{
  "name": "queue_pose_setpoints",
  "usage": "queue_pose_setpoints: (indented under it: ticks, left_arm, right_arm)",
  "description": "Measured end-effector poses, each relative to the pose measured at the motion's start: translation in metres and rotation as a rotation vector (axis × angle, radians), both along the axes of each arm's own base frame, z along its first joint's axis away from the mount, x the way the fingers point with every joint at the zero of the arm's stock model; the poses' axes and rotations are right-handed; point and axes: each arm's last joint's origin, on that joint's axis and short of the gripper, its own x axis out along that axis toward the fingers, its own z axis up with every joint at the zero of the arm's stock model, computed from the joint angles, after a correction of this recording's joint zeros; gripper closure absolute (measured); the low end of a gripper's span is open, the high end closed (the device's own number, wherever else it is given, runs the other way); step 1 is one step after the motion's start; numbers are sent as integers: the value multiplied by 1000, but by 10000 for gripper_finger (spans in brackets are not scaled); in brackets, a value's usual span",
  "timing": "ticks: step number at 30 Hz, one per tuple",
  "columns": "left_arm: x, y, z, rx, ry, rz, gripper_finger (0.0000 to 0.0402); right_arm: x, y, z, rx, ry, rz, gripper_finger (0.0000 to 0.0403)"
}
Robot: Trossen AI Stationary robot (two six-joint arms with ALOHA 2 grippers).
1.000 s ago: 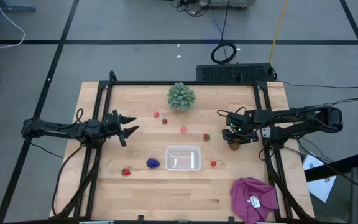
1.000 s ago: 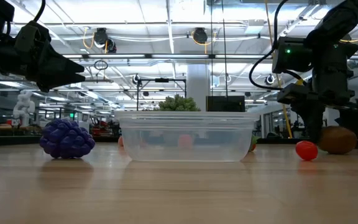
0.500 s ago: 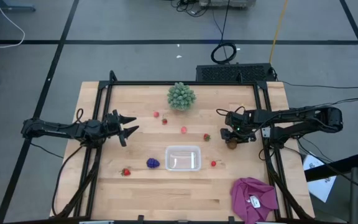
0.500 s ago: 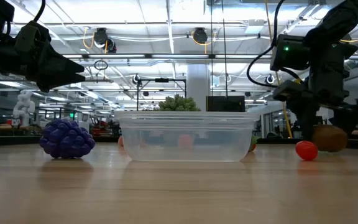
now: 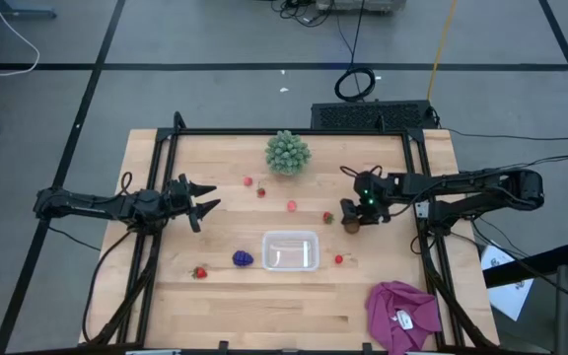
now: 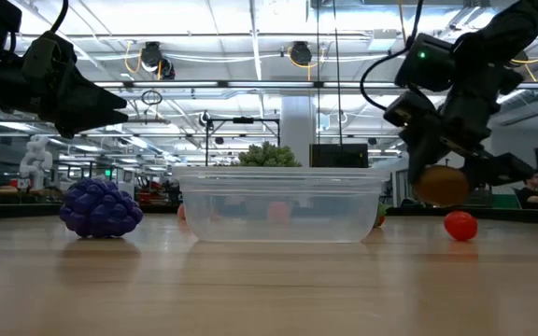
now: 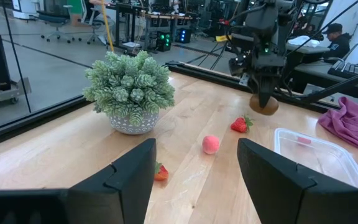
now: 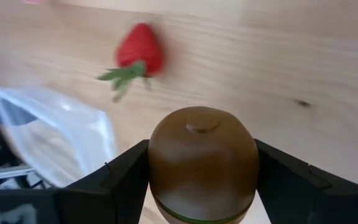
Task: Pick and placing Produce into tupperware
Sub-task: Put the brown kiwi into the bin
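right claw (image 5: 355, 216) clamped, left claw (image 5: 202, 198) spread

magenta cloth (image 5: 403, 314) cut off by the high view's bottom edge

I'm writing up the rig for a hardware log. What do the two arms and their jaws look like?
Both arms are slim, dark, jointed links. The left gripper ends in two black, pointed, tapering fingers, broad and flat seen close. The right gripper is the same black, with a green light glowing on its wrist and a dark cable looping above it.

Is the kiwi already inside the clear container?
No, the kiwi is clamped in the right gripper, lifted off the table, beside the tupperware.
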Motion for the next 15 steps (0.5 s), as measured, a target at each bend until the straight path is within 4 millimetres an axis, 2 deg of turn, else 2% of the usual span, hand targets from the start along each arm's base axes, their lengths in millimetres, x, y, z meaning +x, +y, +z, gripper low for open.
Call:
queue_pose_setpoints:
  ticks: [6, 15]
  left_arm:
    - [0, 0, 0, 0, 0, 0, 172]
    - [0, 0, 0, 0, -1, 2, 172]
  right_arm:
    - [14, -3, 10, -74, -188, 36, 154]
    - [37, -2, 40, -280, -599, 150, 152]
